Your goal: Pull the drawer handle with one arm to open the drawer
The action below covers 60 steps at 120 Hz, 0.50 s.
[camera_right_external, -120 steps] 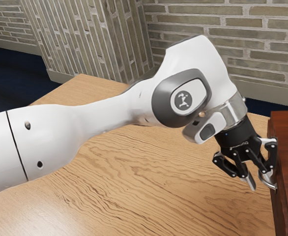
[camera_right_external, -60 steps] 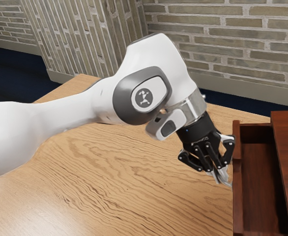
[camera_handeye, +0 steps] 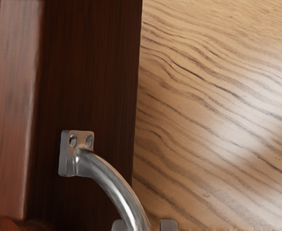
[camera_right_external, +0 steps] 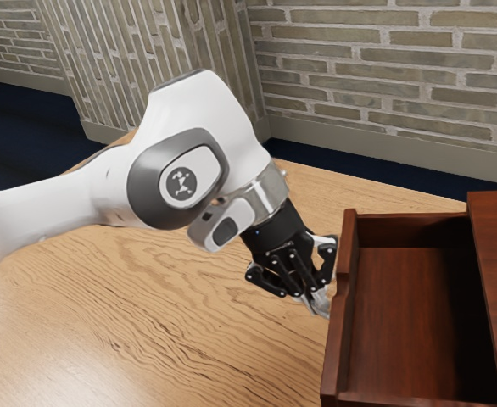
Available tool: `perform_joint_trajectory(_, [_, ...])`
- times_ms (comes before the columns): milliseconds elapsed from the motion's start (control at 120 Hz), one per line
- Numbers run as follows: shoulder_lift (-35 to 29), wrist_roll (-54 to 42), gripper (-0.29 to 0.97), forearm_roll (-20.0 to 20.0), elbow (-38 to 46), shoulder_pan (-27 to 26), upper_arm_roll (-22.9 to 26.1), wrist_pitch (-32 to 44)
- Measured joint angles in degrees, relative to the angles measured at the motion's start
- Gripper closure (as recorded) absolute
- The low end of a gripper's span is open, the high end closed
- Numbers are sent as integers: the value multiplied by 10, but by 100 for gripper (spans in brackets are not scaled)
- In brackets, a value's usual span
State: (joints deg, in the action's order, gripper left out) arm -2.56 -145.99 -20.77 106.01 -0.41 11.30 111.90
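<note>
White arm (camera_right_external: 53,212), grey joint cap (camera_right_external: 151,191) (round logo) — black gripper (camera_right_external: 319,298)

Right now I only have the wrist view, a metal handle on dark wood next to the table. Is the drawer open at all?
Observer: Yes. In the exterior view the drawer stands well out of the cabinet.
Operator: Is there anything inside it?
Observer: No. The part of the drawer's floor that shows is bare wood.
</note>
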Motion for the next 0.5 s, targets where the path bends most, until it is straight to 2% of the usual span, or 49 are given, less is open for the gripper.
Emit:
perform_joint_trajectory(333, [-35,-2,74,-4,37,-12,-17,18])
perform_joint_trajectory(500, [-34,-2,66,-3,36,-18,-19,20])
